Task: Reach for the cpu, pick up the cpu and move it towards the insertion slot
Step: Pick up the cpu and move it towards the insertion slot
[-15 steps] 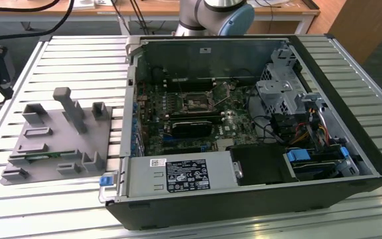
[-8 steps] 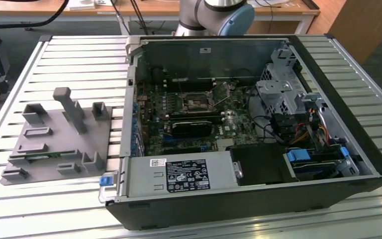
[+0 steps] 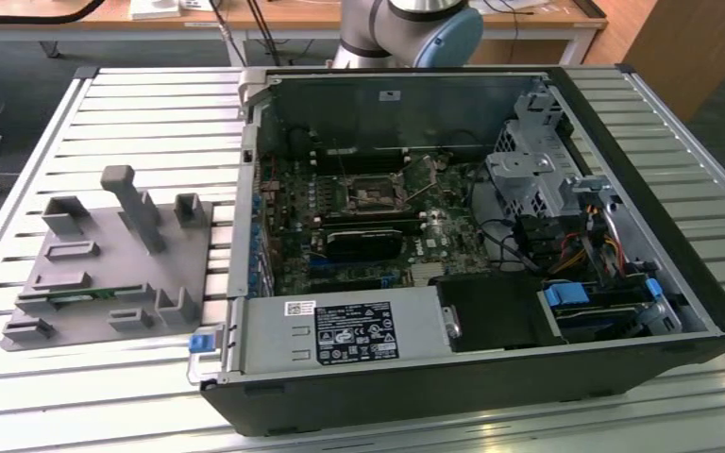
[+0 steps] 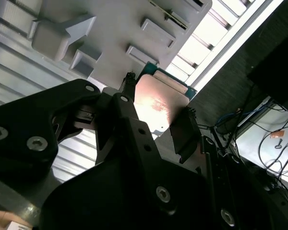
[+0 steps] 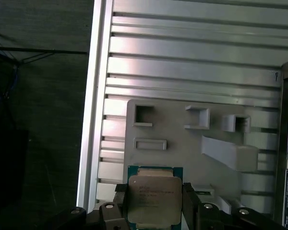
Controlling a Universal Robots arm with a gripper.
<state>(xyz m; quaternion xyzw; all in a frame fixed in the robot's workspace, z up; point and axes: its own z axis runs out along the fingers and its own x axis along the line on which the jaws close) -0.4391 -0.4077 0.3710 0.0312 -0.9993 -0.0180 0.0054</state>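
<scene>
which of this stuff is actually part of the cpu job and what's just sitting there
In the job:
cpu, clamped in the gripper
insertion slot

Just lying about:
grey fixture tray
green memory stick on that tray
power supply
drive cage
slatted table

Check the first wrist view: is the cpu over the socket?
No: the cpu sits in the gripper above the grey tray on the slatted table.

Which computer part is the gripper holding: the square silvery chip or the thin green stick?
The cpu, the square silvery chip, is clamped in the gripper in both wrist views. The green stick lies on the grey holder.
</scene>
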